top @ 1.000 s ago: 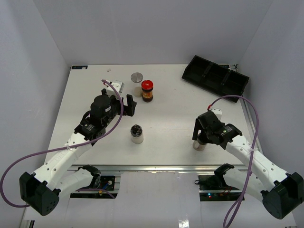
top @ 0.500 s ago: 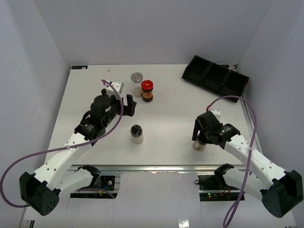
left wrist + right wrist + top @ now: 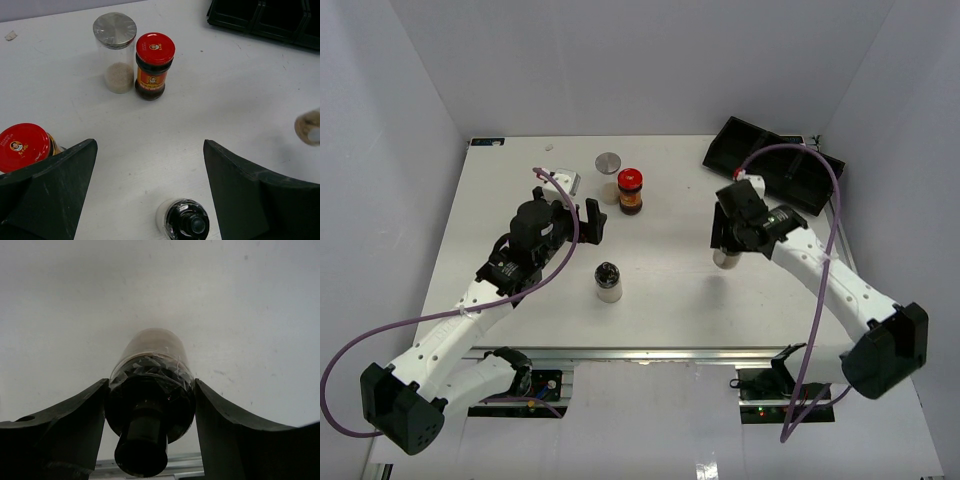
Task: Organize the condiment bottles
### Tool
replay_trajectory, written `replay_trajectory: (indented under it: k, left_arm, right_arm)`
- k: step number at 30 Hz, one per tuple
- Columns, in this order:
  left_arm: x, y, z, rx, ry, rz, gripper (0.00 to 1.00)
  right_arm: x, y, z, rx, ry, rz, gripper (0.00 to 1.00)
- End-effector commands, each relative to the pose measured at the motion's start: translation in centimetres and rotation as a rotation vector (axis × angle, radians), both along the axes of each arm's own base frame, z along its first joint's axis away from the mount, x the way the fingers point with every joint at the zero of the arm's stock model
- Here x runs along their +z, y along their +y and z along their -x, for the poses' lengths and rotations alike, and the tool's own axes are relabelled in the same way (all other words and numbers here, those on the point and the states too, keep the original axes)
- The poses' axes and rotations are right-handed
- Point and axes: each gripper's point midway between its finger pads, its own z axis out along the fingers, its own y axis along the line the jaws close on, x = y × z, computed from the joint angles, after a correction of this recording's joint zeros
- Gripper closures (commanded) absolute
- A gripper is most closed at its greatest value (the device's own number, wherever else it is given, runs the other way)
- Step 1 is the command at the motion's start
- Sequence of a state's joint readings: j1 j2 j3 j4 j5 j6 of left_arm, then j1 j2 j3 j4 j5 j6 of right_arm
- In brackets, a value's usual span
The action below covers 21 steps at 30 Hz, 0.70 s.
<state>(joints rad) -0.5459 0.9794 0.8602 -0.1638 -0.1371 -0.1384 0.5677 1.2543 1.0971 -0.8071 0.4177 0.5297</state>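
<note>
Right of centre, the right gripper [image 3: 728, 240] is clamped on a black-topped shaker [image 3: 150, 357], while the left gripper [image 3: 149, 150] hangs spread apart at centre-left.

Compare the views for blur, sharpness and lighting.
Left wrist: the held bottle at the right edge is smeared, the red-capped jar beside the clear jar crisp. Right wrist: that bottle's black top is dark and soft. Top external: even light, faint shadows.
</note>
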Motion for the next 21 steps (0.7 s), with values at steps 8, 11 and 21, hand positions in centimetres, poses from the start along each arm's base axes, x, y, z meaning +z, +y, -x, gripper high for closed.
replay_trajectory:
  k: [8,11,21]
  left_arm:
    - [0.3,-1.7,0.5,-0.059,0.049,0.056,0.02]
    - [0.0,-1.4,0.2,-0.036,0.076,0.043,0.02]
    - [-0.2,-2.4,0.8,-0.085,0.117,0.07,0.02]
  right_arm:
    - [12.7,-3.7,-20.0,-0.134,-0.26,0.066,0.92]
    - [14.2,-7.3,-23.6,-0.202,-0.322,0.079,0.92]
    - [16.0,-19.4,-28.6,-0.402,-0.527,0.13,0.92]
